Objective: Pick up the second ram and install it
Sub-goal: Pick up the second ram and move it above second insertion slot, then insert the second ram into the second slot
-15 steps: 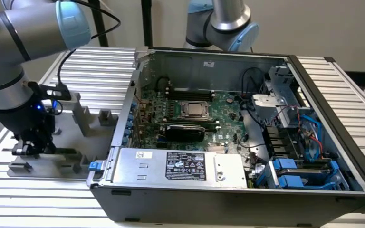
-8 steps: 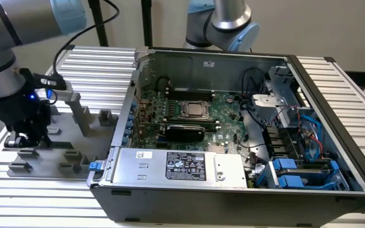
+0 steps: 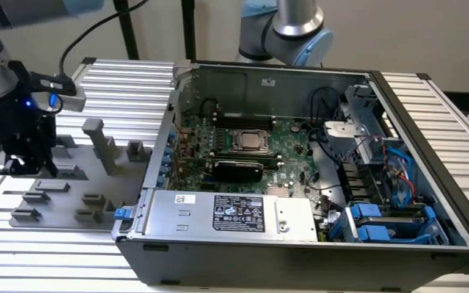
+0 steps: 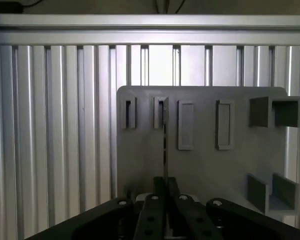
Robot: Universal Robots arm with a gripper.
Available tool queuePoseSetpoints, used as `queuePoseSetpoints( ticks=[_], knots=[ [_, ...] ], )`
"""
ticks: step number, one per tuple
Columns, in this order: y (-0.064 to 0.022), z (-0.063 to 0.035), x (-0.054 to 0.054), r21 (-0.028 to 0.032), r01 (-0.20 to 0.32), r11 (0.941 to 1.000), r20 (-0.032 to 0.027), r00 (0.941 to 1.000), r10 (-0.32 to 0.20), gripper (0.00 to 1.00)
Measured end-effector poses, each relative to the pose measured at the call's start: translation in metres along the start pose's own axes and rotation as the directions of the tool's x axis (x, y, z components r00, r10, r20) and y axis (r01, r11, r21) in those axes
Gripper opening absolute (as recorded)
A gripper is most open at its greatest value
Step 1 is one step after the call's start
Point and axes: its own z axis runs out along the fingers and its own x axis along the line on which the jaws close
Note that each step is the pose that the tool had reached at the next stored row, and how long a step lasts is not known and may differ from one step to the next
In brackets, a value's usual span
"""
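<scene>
Fingers (image 4: pixel 159 190) clamped on second ram (image 4: pixel 165 145), edge-on at gray fixture plate (image 4: pixel 210 165)

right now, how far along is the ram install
Done: the gripper sits over the fixture and looks shut on the ram, seen edge-on. In hand: the ram, by its fixture slot; whether it is lifted clear I can't tell. Left: it is not yet in the motherboard inside the case.

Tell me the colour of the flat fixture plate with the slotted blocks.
Plain gray, the flat fixture plate and blocks alike; clearest in the wrist view.
</scene>
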Motion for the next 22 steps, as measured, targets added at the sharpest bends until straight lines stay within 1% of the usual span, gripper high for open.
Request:
queuePoseSetpoints(
  ticks=[3, 5, 9, 12, 22],
  knots=[
    [-0.0012, -0.0139, 0.000, 0.0001, 0.000, 1.0000, 0.0000, 1.0000, 0.000, 0.00],
    [-0.0034, -0.0229, 0.000, 0.0001, 0.000, 1.0000, 0.0001, 1.0000, 0.000, 0.00],
    [-0.0134, -0.0412, 0.000, 0.0000, 0.000, 1.0000, 0.0002, 1.0000, 0.000, 0.00],
    [-0.0246, -0.0547, -0.001, 0.0000, 0.001, 1.0000, 0.0028, 1.0000, -0.001, 0.00],
    [-0.0669, -0.0988, -0.001, -0.0001, 0.002, 1.0000, 0.0175, 0.9998, -0.002, 0.00]
  ],
)
